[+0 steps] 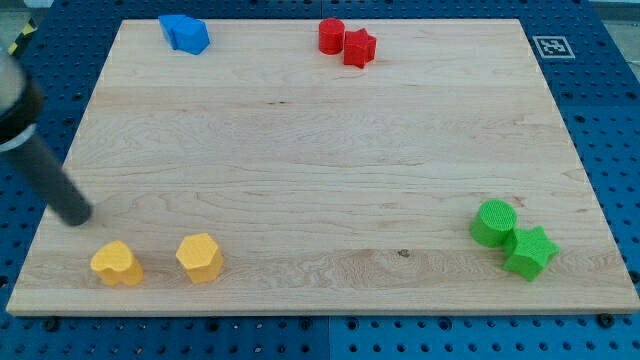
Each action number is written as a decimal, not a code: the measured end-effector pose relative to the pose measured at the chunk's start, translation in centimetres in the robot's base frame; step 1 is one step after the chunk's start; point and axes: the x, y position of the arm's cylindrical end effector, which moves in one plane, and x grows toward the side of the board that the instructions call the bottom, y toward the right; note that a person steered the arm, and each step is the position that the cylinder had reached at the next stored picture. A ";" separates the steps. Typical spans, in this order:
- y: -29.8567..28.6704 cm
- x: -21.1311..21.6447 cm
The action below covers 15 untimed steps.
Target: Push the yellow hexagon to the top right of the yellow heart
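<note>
The yellow hexagon (199, 257) lies near the view's bottom left of the wooden board (320, 150). The yellow heart (117, 264) lies just to its left, with a small gap between them. My tip (74, 215) rests on the board at the left edge, above and slightly left of the yellow heart, and up-left of the hexagon. It touches neither block.
Two blue blocks (184, 33) sit together at the top left. A red cylinder (331, 36) and a red star (359, 47) sit at the top centre. A green cylinder (494, 222) and a green star (529, 252) sit at the bottom right.
</note>
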 end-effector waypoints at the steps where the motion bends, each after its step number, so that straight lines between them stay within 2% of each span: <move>1: 7.9 -1.5; 2: 15.3 -0.6; 3: 17.6 4.1; 6: 17.6 7.4; 7: 17.6 7.4; 10: 10.9 7.4; 13: 7.7 7.4; 14: 7.5 7.1; 15: 10.0 5.4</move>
